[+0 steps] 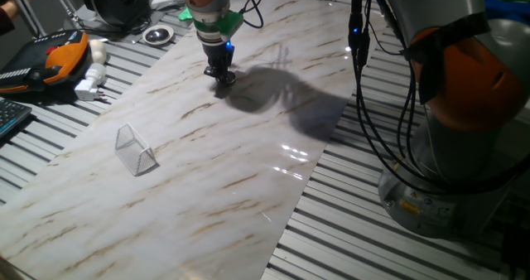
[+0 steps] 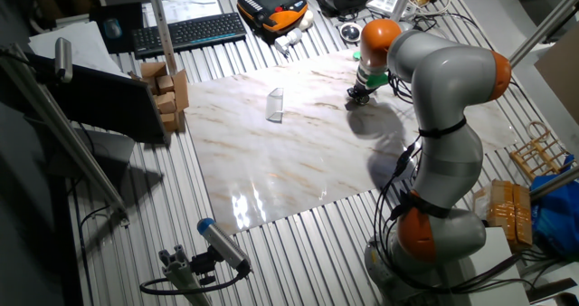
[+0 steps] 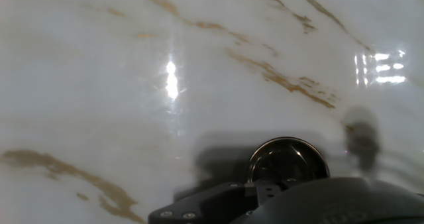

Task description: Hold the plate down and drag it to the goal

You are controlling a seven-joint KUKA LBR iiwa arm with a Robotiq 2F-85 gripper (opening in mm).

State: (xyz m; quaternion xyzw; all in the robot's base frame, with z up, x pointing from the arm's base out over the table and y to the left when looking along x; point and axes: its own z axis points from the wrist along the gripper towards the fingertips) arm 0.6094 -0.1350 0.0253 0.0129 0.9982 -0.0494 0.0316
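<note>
Gripper [image 1: 220, 71] pressed down on the plate [image 1: 225, 79], a small shiny metal disc with dark centre, at the far part of the marble board [image 1: 248, 147]. In hand view, disc rim [image 3: 289, 159] seen just under the tip, half covered by the black finger body. Fingers look closed together, used for pushing, not clamping; cannot tell surely. Goal [image 1: 135, 148], a clear plastic wedge, standing nearer and to the left of the disc, well apart. Drag probably needed diagonally toward near-left. Nothing lying on the board between them. Larger silver dish [image 1: 157, 36], white plug [image 1: 90, 81] and orange handheld pendant [image 1: 51, 55] off the board, far-left, out of the path.
</note>
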